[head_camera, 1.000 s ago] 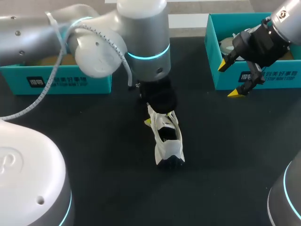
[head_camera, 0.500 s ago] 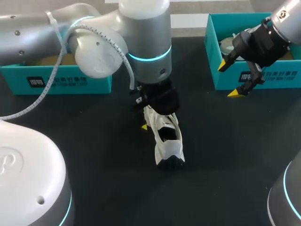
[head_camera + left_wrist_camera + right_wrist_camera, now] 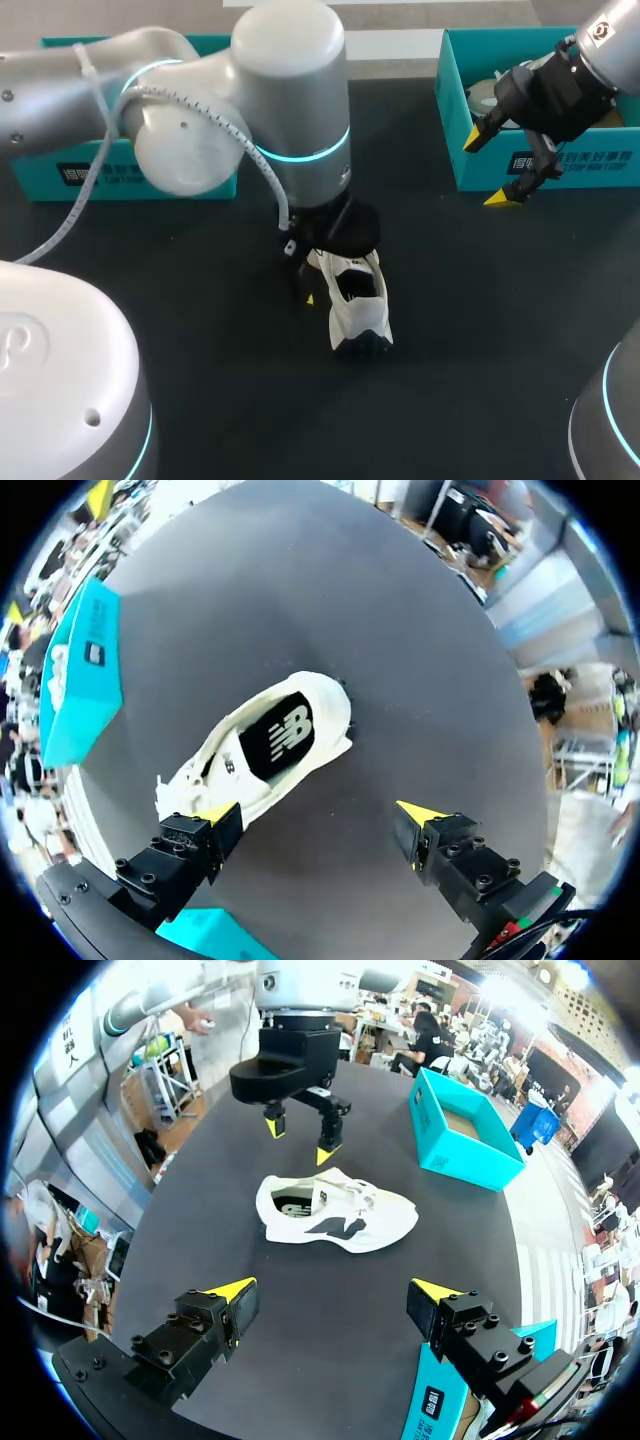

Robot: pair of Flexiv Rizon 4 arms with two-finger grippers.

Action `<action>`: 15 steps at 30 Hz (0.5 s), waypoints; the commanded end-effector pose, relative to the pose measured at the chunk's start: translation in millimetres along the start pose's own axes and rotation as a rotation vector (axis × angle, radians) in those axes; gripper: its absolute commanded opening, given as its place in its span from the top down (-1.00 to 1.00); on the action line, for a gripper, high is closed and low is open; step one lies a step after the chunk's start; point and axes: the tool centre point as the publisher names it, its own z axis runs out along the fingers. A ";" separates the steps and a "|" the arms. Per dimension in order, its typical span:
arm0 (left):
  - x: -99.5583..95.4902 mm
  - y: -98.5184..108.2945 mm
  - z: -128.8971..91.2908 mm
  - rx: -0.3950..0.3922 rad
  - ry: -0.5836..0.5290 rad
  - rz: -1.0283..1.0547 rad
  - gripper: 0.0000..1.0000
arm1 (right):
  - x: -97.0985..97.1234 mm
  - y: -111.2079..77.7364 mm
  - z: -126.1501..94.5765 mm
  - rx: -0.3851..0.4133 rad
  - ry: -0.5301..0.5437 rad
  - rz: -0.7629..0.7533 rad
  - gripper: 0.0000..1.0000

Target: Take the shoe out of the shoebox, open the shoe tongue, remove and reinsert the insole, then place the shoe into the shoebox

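With the shoe (image 3: 355,300) lying on the bench (image 3: 480,320) and your left hand (image 3: 318,813) open just over its laced end, centre the fingers (image 3: 215,815) on the tongue before pinching, and bring the open right hand (image 3: 487,170) across to steady it.

robotics lab: grey left arm (image 3: 290,130) and right arm (image 3: 612,45) over a black table (image 3: 480,300) with teal shoeboxes (image 3: 560,165)

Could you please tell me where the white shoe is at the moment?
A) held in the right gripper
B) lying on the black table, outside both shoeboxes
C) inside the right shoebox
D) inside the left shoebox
B: the white shoe lies on the black table, close by the open left gripper, which is not shut on it.
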 end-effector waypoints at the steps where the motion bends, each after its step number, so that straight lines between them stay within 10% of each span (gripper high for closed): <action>1: 0.6 -0.6 0.5 -0.017 -0.002 -0.369 -1.00 | -0.4 0.2 1.1 0.003 0.000 0.000 -1.00; 15: 13.0 -33.5 15.2 0.013 -0.069 -0.375 -1.00 | -0.4 0.2 1.1 0.003 0.000 0.000 -1.00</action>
